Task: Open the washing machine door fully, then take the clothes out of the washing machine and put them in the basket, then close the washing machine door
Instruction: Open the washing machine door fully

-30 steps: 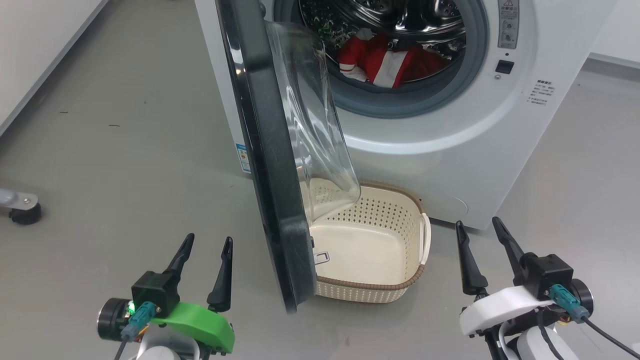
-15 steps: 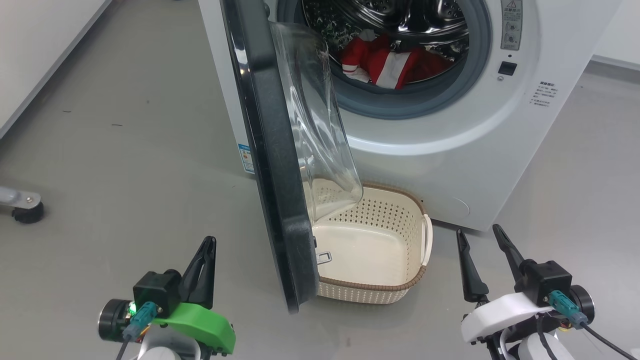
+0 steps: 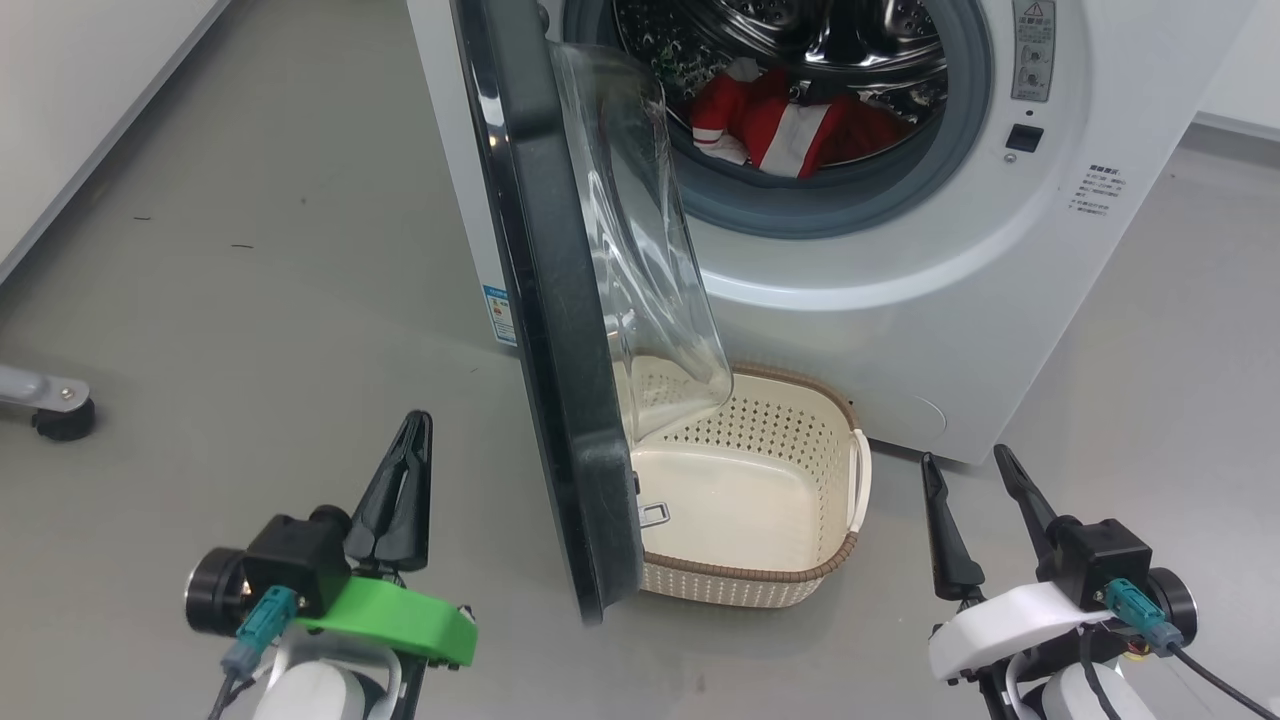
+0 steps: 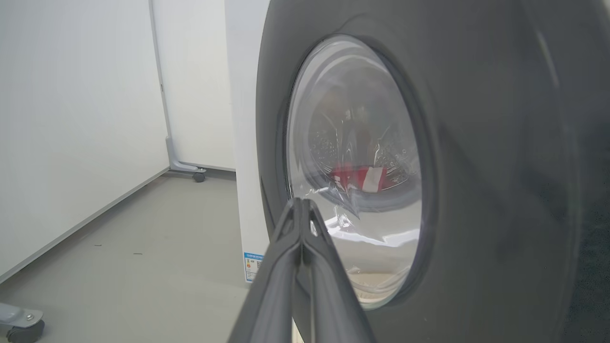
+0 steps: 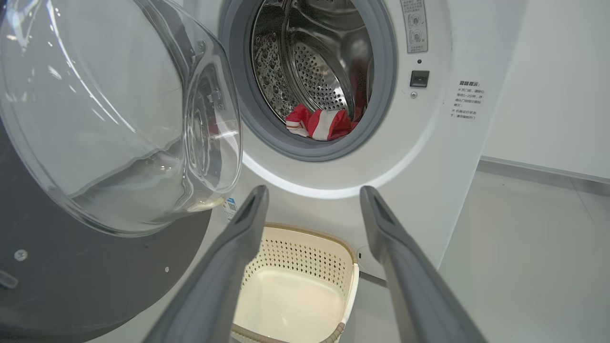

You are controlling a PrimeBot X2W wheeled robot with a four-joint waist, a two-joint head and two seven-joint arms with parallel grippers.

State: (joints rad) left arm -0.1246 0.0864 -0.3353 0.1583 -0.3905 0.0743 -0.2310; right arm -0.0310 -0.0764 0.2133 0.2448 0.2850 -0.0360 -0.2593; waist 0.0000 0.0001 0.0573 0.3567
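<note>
Big white front-loading washing machine (image 3: pixel 900 300) stands on the grey floor (image 3: pixel 250 300), steel drum open to view. Large round washing machine door (image 3: pixel 550 330) with glossy black rim and bulging clear glass bowl is swung partway out. It is hinged on the machine's left and seen nearly edge-on in the head view. Bright red clothes (image 3: pixel 790 125) with white stripes lie inside the drum, low at the front, just behind the grey gasket. They show in the right wrist view too (image 5: pixel 321 124), and through the door glass in the left wrist view (image 4: pixel 357 176).

Small oval cream plastic basket (image 3: pixel 770 420) with perforated sides and brown woven-look rim sits on the floor against the machine's front. It is below the drum opening, its left part under the door's glass bowl, and its bare bottom shows.

Left pincer (image 3: pixel 418 425), green-bodied: fingers pressed together, gripping nothing. It is low on the floor side, left of the door's black outer face, near it but apart. In the left wrist view its tip (image 4: pixel 300 202) points toward the door's glass edge.

Right pincer (image 3: pixel 964 457), white-bodied: fingers spread wide, holding nothing. It is just right of the basket, in front of the machine's lower right corner. In its own wrist view (image 5: pixel 314 190) it aims at the machine front above the basket.

Small blue sticker (image 3: pixel 497 312) on the machine's side, low. Black caster wheel (image 3: pixel 62 420) at far left on the floor.
</note>
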